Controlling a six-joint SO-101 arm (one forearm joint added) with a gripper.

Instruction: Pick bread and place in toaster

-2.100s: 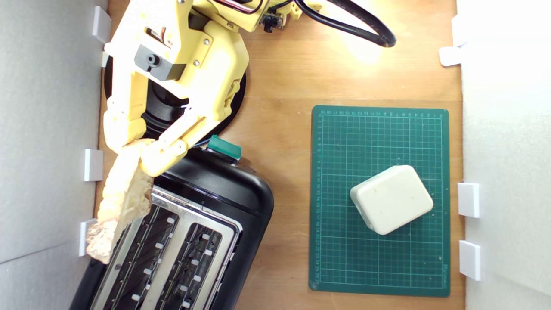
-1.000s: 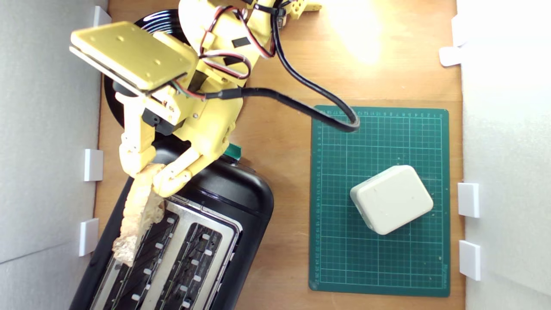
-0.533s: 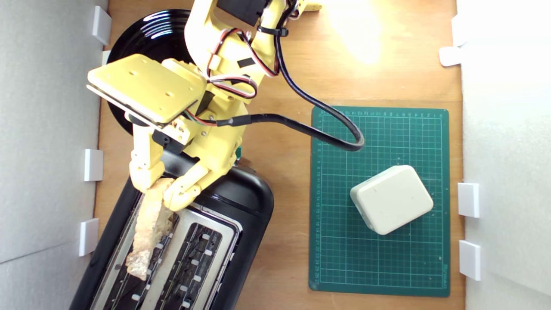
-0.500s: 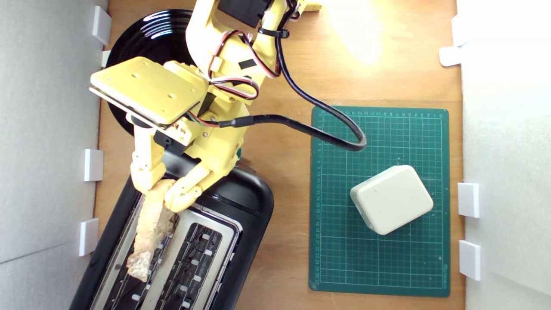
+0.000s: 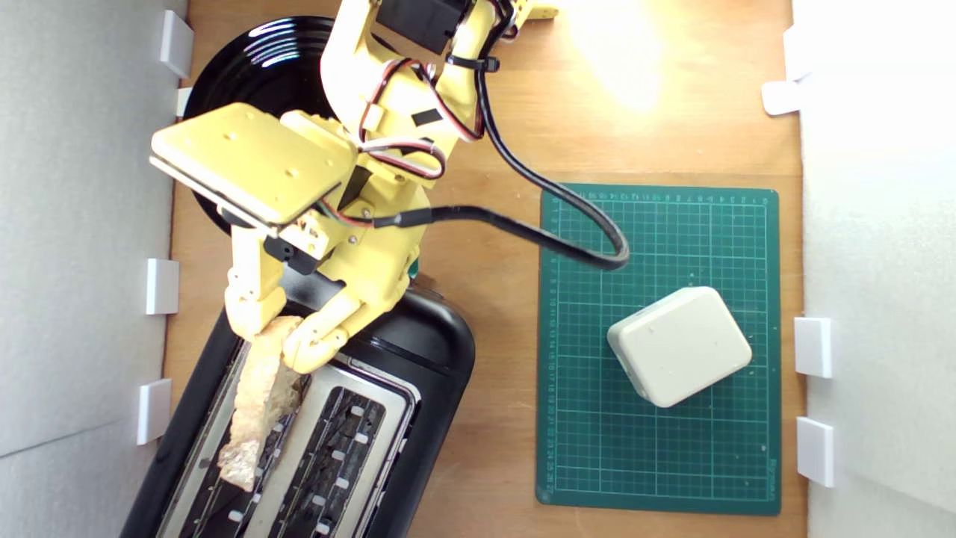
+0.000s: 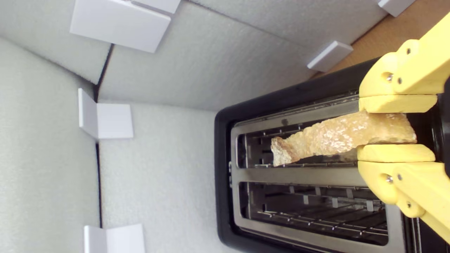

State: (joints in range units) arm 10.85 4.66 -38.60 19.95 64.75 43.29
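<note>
Gripping the bread (image 5: pixel 258 400), your yellow claw (image 5: pixel 278 340) pinches its crust end. You see a thin, tan, holey slice held edge-on, lying along the toaster (image 5: pixel 418 351) slot nearer the exterior view's left. Your arm reaches over the black plate (image 5: pixel 254 60), angled downward.

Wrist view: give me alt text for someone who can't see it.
The yellow gripper holds a thin slice of bread edge-on, lengthwise over one long slot of the black, silver-topped toaster. The neighbouring slot is empty, its wire guides visible. White foam walls stand behind the toaster.
</note>
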